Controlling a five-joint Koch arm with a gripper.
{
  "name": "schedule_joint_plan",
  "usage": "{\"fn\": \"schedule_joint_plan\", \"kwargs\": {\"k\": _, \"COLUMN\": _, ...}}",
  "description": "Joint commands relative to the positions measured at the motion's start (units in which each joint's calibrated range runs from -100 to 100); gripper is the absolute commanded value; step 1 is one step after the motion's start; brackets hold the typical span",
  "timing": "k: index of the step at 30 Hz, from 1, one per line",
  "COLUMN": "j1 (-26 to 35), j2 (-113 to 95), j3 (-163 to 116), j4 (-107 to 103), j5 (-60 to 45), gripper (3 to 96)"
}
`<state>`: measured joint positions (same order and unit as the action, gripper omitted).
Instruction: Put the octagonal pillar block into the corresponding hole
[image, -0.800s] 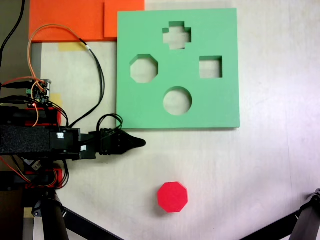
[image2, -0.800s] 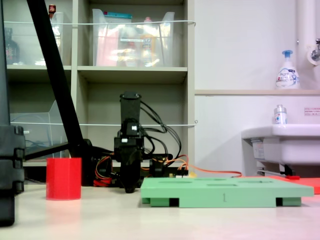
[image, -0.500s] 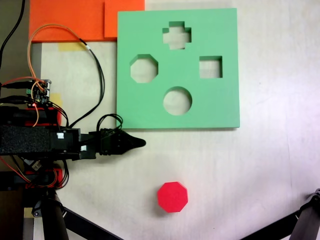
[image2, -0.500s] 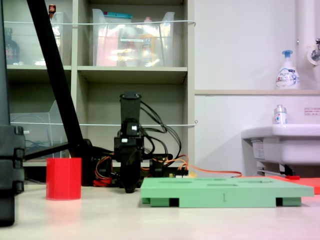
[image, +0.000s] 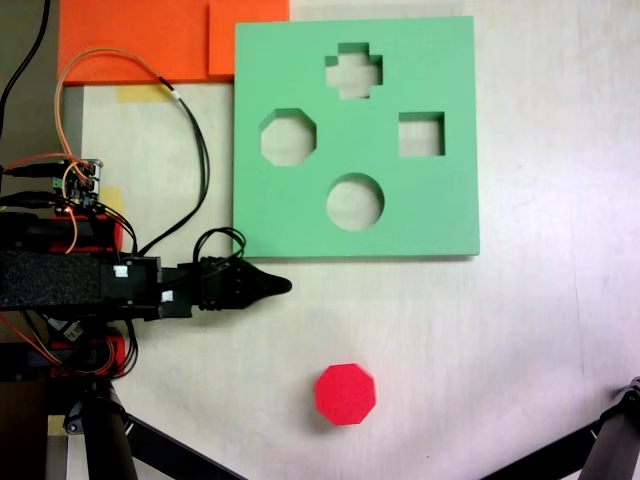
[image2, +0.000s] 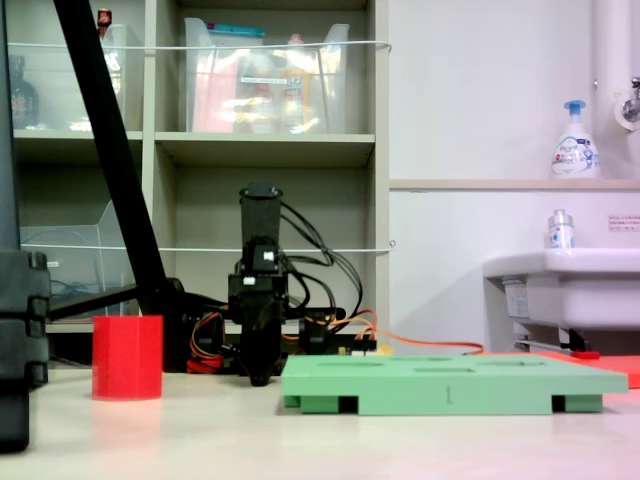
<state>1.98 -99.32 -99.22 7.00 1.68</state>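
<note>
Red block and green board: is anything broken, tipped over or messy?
Nothing stands out. The red block stands upright on the table, away from the green board. The board lies flat, and its eight-sided hole is empty. The claw rests near the board's edge, holding nothing.

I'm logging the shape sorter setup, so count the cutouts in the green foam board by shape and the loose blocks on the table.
Octagonal cutout: 1
Cross-shaped cutout: 1
Square cutout: 1
Round cutout: 1
Small bright red octagonal block, loose on the table: 1
Total: 4 cutouts in the thick green square foam board, 1 block.
</note>
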Motion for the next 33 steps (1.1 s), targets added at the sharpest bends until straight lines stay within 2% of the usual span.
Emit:
{"fn": "schedule_joint_plan", "kwargs": {"k": 1, "j1": 0.0, "j2": -0.7, "j3": -0.8, "j4": -5.6, "j5": -0.1, "gripper": 48.5}}
{"fn": "schedule_joint_plan", "kwargs": {"k": 4, "j1": -1.1, "j2": -0.7, "j3": -0.8, "j4": -5.7, "j5": 2.1, "gripper": 47.2}}
{"fn": "schedule_joint_plan", "kwargs": {"k": 7, "j1": -3.0, "j2": -0.7, "j3": -0.8, "j4": -4.3, "j5": 11.3, "gripper": 49.4}}
{"fn": "schedule_joint_plan", "kwargs": {"k": 11, "j1": -8.5, "j2": -0.7, "j3": -0.8, "j4": -1.7, "j5": 25.1, "gripper": 49.3}}
{"fn": "schedule_joint_plan", "kwargs": {"k": 14, "j1": -13.4, "j2": -0.7, "j3": -0.8, "j4": -4.9, "j5": 29.0, "gripper": 46.2}}
{"fn": "schedule_joint_plan", "kwargs": {"k": 18, "j1": -15.4, "j2": -0.7, "j3": 19.2, "j4": -39.2, "j5": 33.2, "gripper": 45.7}}
{"fn": "schedule_joint_plan", "kwargs": {"k": 21, "j1": -15.4, "j2": 9.4, "j3": 41.7, "j4": -66.3, "j5": 35.6, "gripper": 45.7}}
{"fn": "schedule_joint_plan", "kwargs": {"k": 25, "j1": -14.9, "j2": 13.0, "j3": 57.9, "j4": -81.5, "j5": 37.1, "gripper": 45.7}}
{"fn": "schedule_joint_plan", "kwargs": {"k": 28, "j1": -14.6, "j2": 15.0, "j3": 66.8, "j4": -87.3, "j5": 38.3, "gripper": 42.1}}
{"fn": "schedule_joint_plan", "kwargs": {"k": 33, "j1": -13.7, "j2": 32.7, "j3": 87.3, "j4": -104.1, "j5": 38.3, "gripper": 42.0}}
